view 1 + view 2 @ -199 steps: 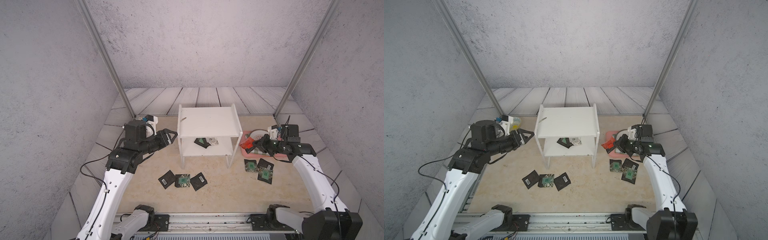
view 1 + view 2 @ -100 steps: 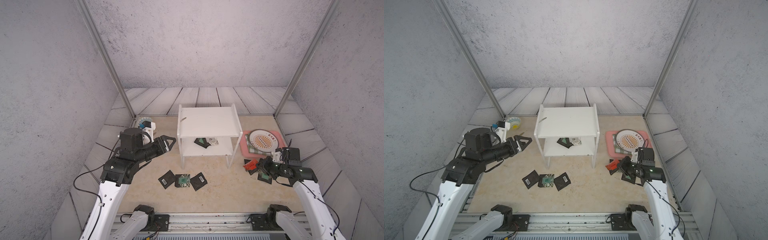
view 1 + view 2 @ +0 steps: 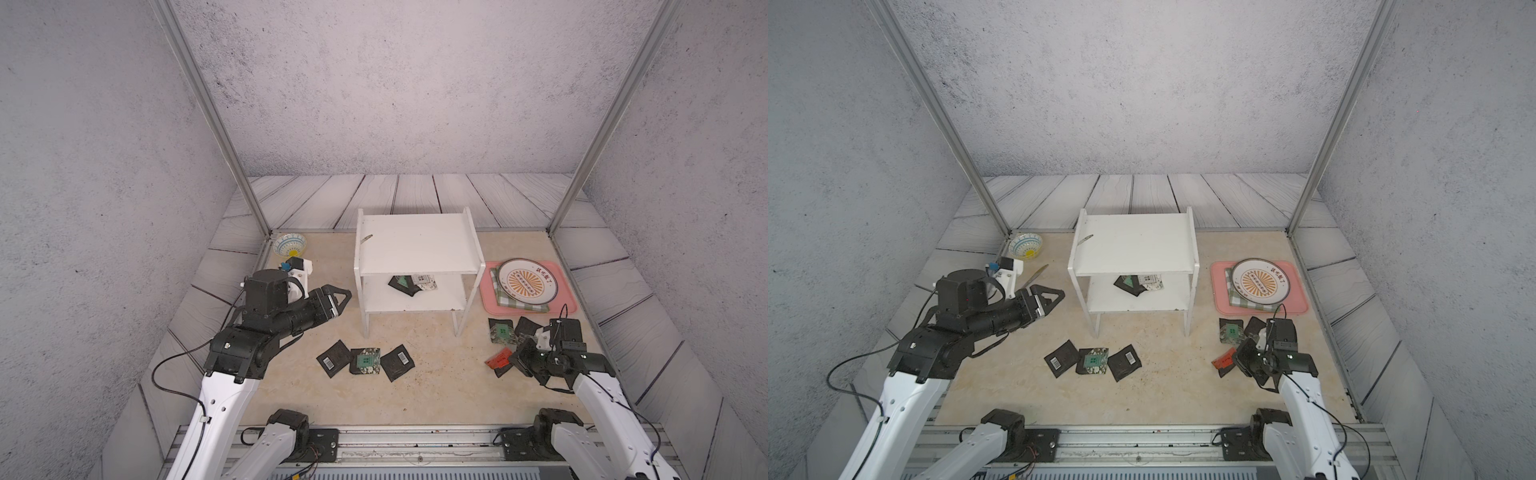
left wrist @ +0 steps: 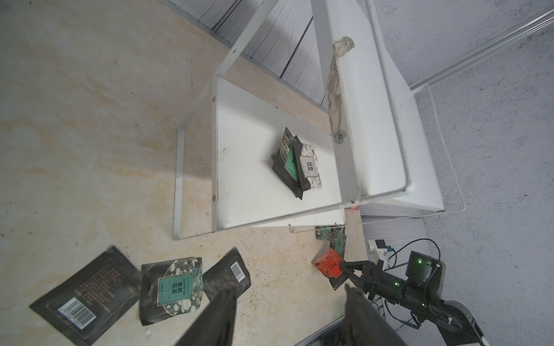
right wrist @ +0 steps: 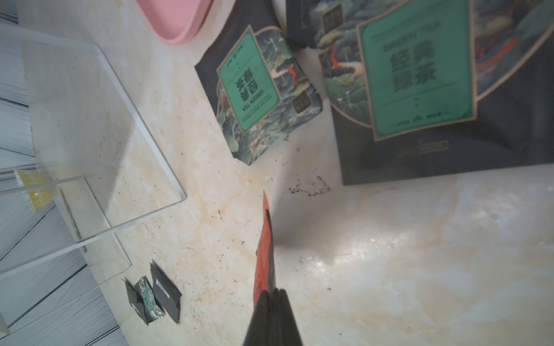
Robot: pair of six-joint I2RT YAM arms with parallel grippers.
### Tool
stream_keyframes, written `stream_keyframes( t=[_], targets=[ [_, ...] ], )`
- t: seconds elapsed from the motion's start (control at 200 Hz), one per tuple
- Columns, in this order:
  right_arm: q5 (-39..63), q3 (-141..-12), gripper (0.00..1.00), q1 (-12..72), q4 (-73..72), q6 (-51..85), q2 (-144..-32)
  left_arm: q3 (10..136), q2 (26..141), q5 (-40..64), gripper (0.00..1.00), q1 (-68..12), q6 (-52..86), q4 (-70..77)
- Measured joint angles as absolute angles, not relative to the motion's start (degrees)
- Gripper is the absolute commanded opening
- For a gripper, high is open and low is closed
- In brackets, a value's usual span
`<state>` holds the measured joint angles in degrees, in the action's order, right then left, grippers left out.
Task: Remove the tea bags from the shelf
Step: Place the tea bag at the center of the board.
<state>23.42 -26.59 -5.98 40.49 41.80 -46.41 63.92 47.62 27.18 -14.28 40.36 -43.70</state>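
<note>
Right pincer point(image 5: 271, 292) clamped on flat red sachet point(image 5: 265, 254), boxy white shelf point(image 3: 415, 249)

High stereo pair, low wrists, tea bags point(image 3: 365, 360) shared

You see the red-orange tea bag point(image 5: 265, 254) pinched in the right tool point(image 5: 274, 295) only edge-on, its face hidden. Beside that tool a green tea bag point(image 5: 419, 75) is blurred and cut off. Ahead of the left tool point(image 4: 289, 289), you can't count the overlapping tea bags point(image 4: 295, 163) on the shelf point(image 4: 248, 179).

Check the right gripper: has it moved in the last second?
Yes. The right gripper, shut on the red tea bag, has pulled back from beside the pink tray toward the front rail.
</note>
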Motion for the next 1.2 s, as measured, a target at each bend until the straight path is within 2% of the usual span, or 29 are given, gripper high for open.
stream_keyframes(
  t=[0.44, 0.776, 1.006, 1.201],
  targets=[
    [19.6, -22.6, 0.14, -6.2, 37.3, 42.0, -46.4, 63.0, 47.3, 26.8, 0.61, -14.3, 40.6, -43.9],
    [18.2, -22.1, 0.29, -6.2, 37.2, 42.4, -46.4, 62.7, 47.3, 26.8, 0.62, -14.3, 40.6, -43.9],
    [17.8, -22.1, 0.45, -6.2, 38.0, 42.1, -46.4, 62.7, 47.3, 26.8, 0.62, -14.3, 40.6, -43.9],
    [16.8, -22.2, 0.5, -6.2, 39.1, 42.1, -46.2, 62.7, 47.3, 26.8, 0.62, -14.3, 40.6, -43.9]
  ],
)
